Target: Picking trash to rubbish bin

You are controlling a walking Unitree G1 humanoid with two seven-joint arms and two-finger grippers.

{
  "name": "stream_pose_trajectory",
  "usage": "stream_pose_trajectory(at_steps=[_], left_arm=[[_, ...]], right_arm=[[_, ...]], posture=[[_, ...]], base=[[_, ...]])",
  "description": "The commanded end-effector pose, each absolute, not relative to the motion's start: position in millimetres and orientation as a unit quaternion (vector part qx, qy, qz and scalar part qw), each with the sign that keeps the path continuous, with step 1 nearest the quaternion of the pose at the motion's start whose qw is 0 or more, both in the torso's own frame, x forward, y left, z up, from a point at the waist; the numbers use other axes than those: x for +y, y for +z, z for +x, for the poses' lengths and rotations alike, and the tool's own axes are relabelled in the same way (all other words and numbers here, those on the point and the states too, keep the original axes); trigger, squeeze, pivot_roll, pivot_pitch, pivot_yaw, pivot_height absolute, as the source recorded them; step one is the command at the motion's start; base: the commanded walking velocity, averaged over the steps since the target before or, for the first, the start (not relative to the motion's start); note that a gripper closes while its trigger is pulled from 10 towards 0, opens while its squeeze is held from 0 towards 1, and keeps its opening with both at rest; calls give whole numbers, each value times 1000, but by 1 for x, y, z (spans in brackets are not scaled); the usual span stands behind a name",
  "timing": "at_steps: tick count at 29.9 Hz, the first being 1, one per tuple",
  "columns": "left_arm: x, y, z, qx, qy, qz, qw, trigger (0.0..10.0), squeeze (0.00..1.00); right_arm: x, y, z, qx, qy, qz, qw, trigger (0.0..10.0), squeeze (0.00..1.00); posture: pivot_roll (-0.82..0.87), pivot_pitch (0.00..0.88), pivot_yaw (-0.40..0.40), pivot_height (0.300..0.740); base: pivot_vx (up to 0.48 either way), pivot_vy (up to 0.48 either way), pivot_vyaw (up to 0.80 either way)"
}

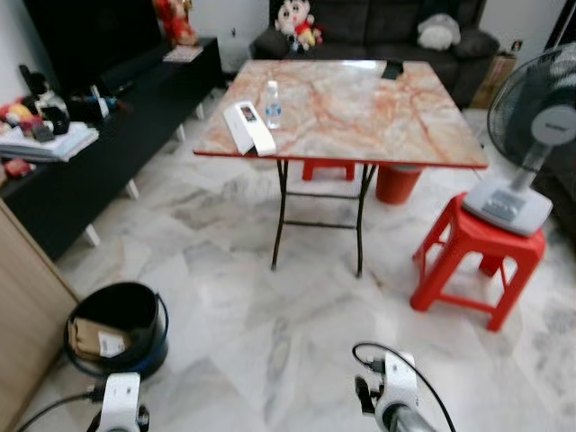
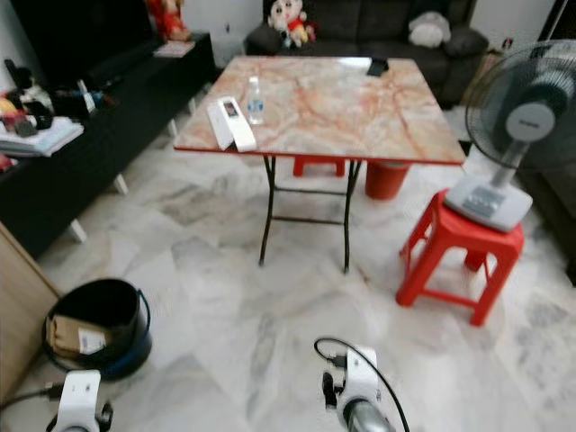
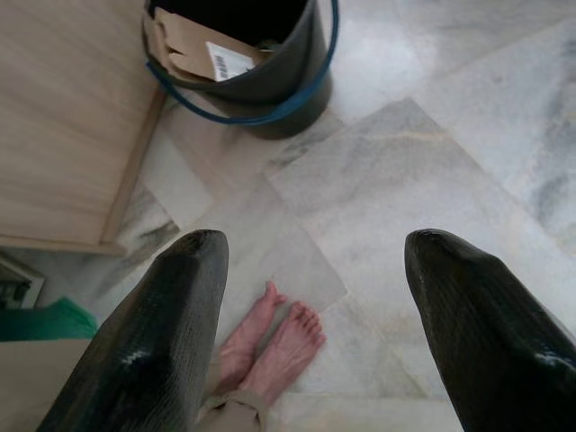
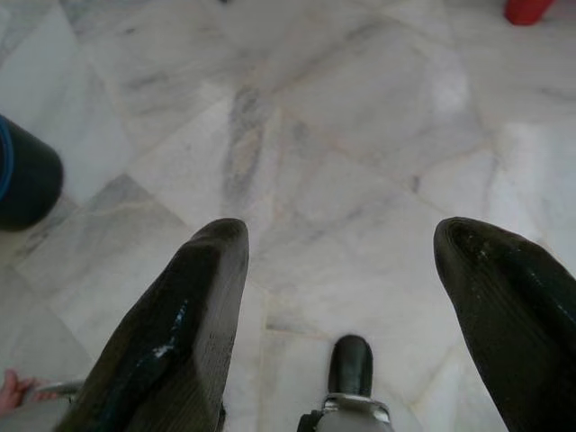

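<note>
A black rubbish bin with a blue rim stands on the floor at my lower left, with a piece of cardboard inside it. A clear plastic bottle and a white box sit on the near left corner of the marble-patterned folding table. My left gripper hangs open over the floor tiles, a short way from the bin. My right gripper is open too, above bare floor, with nothing between its fingers.
A person's bare feet stand on the floor below my left gripper. A red stool carrying a fan is at the right. A black low bench lines the left, with a wooden cabinet beside the bin. A dark sofa stands behind the table.
</note>
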State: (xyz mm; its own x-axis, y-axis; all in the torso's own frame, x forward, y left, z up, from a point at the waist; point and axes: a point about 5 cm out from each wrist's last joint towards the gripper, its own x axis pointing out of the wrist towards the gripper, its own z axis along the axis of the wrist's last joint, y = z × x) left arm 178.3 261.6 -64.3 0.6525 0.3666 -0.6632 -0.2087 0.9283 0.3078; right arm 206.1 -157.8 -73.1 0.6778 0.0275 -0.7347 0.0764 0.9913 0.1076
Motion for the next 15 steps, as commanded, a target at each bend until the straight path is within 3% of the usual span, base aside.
stream_pose_trajectory(at_steps=[1, 9, 15], left_arm=[[261, -66, 176, 389, 163, 100, 901, 10000, 0], [261, -67, 175, 394, 164, 100, 899, 10000, 0], [260, -67, 174, 394, 168, 98, 898, 10000, 0]], right_arm=[[-160, -72, 207, 397, -12, 58, 916, 10000, 0], [-161, -71, 209, 391, 0, 39, 919, 10000, 0], [-160, -69, 212, 390, -1, 47, 920, 10000, 0]], posture=[[-41, 0, 9, 740], [-41, 0, 3, 740], [-33, 0, -7, 740]], base=[[458, 0, 0], [449, 0, 483], [444, 0, 0]])
